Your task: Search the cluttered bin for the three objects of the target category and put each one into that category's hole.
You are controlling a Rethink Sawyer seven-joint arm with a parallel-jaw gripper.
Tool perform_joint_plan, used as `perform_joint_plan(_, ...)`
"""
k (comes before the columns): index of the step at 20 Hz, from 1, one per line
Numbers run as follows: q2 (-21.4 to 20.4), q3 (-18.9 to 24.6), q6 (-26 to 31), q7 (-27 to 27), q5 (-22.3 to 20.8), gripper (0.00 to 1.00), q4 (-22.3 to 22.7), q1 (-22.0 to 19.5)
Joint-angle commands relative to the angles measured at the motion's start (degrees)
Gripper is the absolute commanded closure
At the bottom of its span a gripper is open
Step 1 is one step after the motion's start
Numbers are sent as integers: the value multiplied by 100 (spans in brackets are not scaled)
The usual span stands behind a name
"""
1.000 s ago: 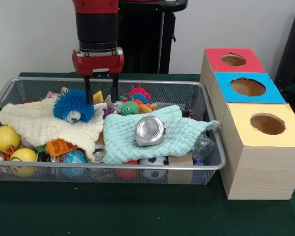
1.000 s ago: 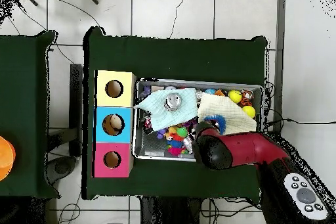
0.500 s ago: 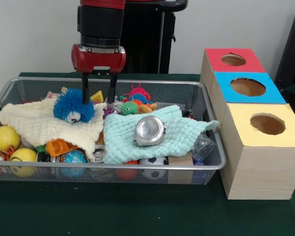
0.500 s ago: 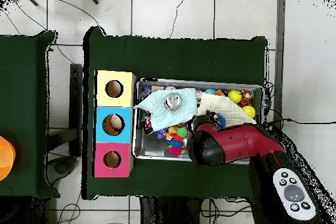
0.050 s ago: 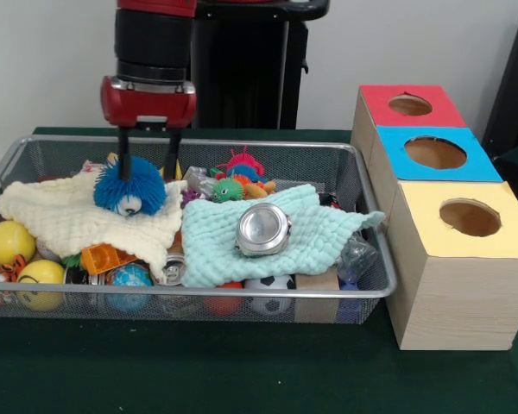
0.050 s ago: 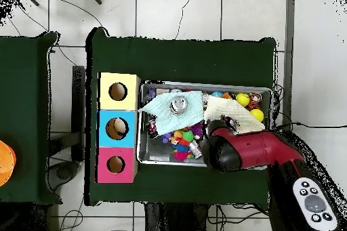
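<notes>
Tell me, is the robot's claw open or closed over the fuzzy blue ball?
Open. The gripper has its two black fingers spread apart, one off to the right and the other in line with the middle of the fuzzy blue ball, which sits on the cream cloth.

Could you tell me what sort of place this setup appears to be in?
Probably a robotics lab: a robot arm's gripper over a wire bin of toys, colour-coded sorting boxes beside it, and cables on the tiled floor.

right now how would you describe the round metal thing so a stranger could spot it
Look in the wire bin left of the coloured boxes. A mint cloth is spread over the clutter near its middle, and the tin sits on top of it, the only shiny silver round thing lying in the open.
</notes>
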Motion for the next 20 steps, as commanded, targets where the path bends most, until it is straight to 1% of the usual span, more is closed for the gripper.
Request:
perform_joint_plan(1, 401, 136, 484, -836, -507, 0, -653, -351)
perform_joint_plan(3, 528, 85, 413, -758, -624, 0, -726, -303)
perform_joint_plan(7, 863, 134, 434, -818, -732, 0, -909, -427)
perform_joint_plan(10, 1136, 302, 849, -1112, -546, 0, -1067, -636)
perform_joint_plan(12, 1292, 328, 883, -1139, -546, 0, -1149, -683)
perform_joint_plan(15, 1429, 256, 808, -1056, -649, 0, -1209, -610)
perform_joint_plan(17, 1532, 314, 860, -1108, -601, 0, -1207, -648)
perform_joint_plan(19, 1732, 403, 936, -1188, -510, 0, -1230, -743)
perform_joint_plan(20, 1821, 402, 887, -1174, -540, 0, -1262, -747)
